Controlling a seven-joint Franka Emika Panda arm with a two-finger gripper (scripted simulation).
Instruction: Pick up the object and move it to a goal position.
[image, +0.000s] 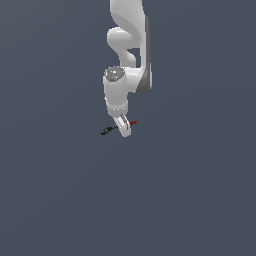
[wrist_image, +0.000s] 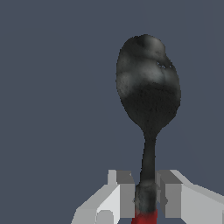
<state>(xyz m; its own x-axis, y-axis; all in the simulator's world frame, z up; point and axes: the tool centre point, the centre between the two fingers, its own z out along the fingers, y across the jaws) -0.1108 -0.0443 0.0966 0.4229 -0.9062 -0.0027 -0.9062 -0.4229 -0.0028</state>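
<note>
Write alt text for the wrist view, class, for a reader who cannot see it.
A spoon-shaped tool with a dark, mottled oval bowl and thin dark shaft is held between the two grey pads of the white pincer. A red end shows just past the pads, and the background is plain blue-grey.

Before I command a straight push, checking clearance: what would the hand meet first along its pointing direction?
Nothing visible: the hand, shut on the spoon-like tool, points at plain grey background; depth unclear.
</note>
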